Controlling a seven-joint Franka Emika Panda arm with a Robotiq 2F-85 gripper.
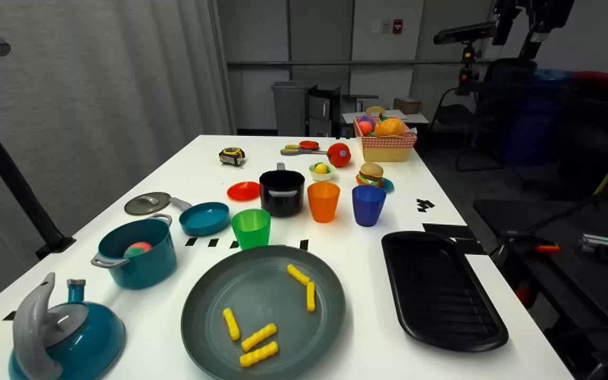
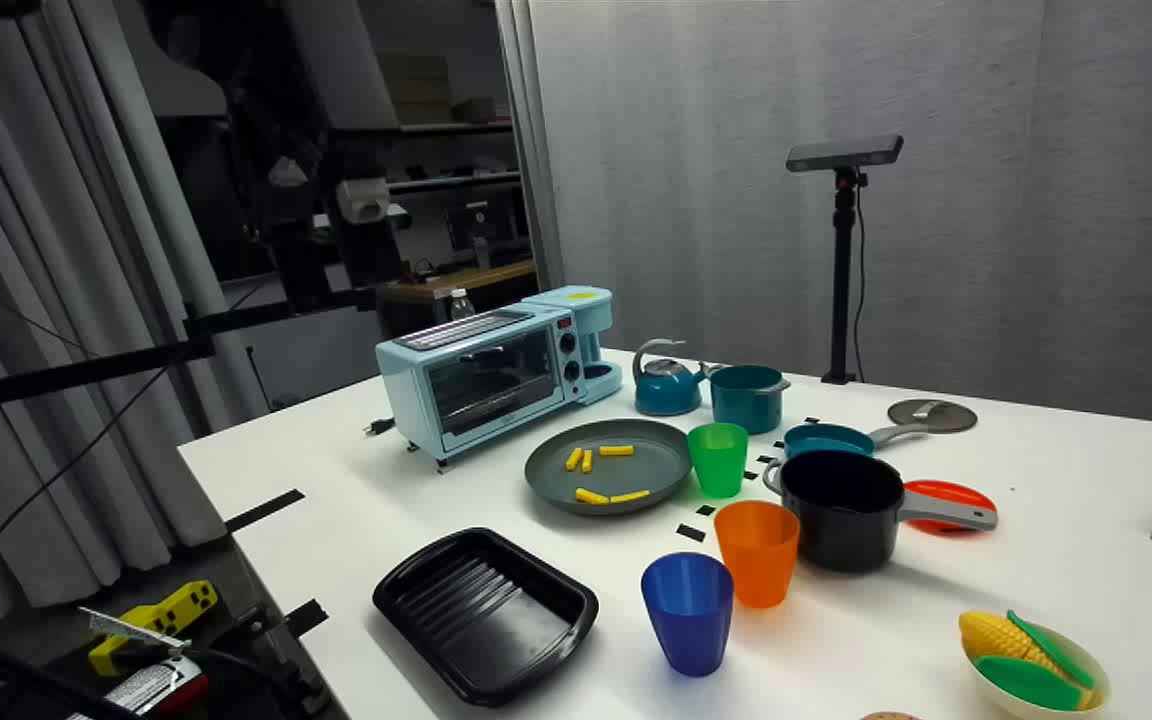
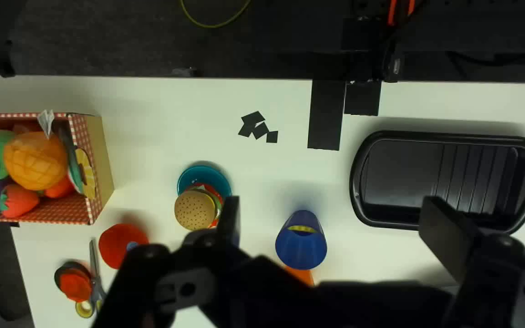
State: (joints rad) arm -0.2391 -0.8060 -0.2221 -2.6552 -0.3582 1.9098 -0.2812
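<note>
1. Left in the wrist view, a toy hamburger overlaps a teal dish.
2. Middle: the blue cup stands upright on the desk, framed between the spread, empty fingers. Probably light, smooth, slightly flexible; grasp gently across its side walls, below the rim.
3. Right: a black ribbed tray.

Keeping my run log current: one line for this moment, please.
gripper: open, nothing held | wrist view, seen between jaws: blue cup | yellow sticks: five in gray pan
</note>
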